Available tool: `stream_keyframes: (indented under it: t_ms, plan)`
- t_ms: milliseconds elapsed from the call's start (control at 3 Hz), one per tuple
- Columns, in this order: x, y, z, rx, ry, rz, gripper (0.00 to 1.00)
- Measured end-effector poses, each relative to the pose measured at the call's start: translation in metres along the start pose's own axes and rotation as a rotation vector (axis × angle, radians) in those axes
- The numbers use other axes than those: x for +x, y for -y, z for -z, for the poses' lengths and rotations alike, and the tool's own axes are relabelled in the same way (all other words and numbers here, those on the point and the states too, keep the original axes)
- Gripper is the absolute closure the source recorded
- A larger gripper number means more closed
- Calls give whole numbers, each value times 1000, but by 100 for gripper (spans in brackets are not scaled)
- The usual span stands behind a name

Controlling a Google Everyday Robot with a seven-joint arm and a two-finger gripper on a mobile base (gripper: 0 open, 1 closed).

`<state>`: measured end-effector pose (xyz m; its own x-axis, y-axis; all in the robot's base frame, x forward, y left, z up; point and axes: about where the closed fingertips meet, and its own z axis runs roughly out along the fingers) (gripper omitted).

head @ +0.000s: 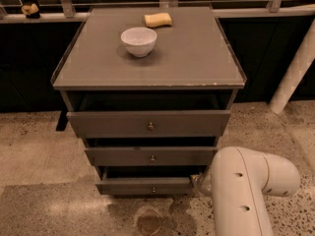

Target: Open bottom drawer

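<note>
Drawer fronts stack three high on the grey-brown wooden cabinet [224, 100], and mine is the slim, flat bottom drawer [123, 186] at the cabinet's foot, just above the speckled floor. Its tiny round metal knob [153, 189] sits at the centre of the front. A dark gap shows above the front, so I judge the drawer is already partly out of the cabinet.

My hand [196, 182] is at the cabinet's lower right corner, against the right end of that drawer front. The thick white arm [246, 191] covers most of it. The hand is shut, but I cannot tell whether it has hold of anything; it may be hooked on the drawer's end, but the view is too poor to say.

I expect the drawer to be light and free to slide. The knob is small and smooth, a slippery thing to pinch. The edge of the front looks like the surer place to take hold. A pull straight out from the cabinet should keep it from skewing.

On the cabinet's worktop [197, 58] stand a white ceramic bowl [139, 41] and a yellow sponge [158, 19]. A hard jerk could rattle the bowl.
</note>
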<state>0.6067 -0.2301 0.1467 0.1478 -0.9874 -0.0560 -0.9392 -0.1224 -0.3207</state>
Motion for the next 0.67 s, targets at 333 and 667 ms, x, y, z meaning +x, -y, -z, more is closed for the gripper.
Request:
stream_keyframes:
  t_ms: [333, 667]
  plan:
    - [1, 0, -1, 2, 0, -4, 100]
    - [3, -4, -2, -1, -4, -24, 100]
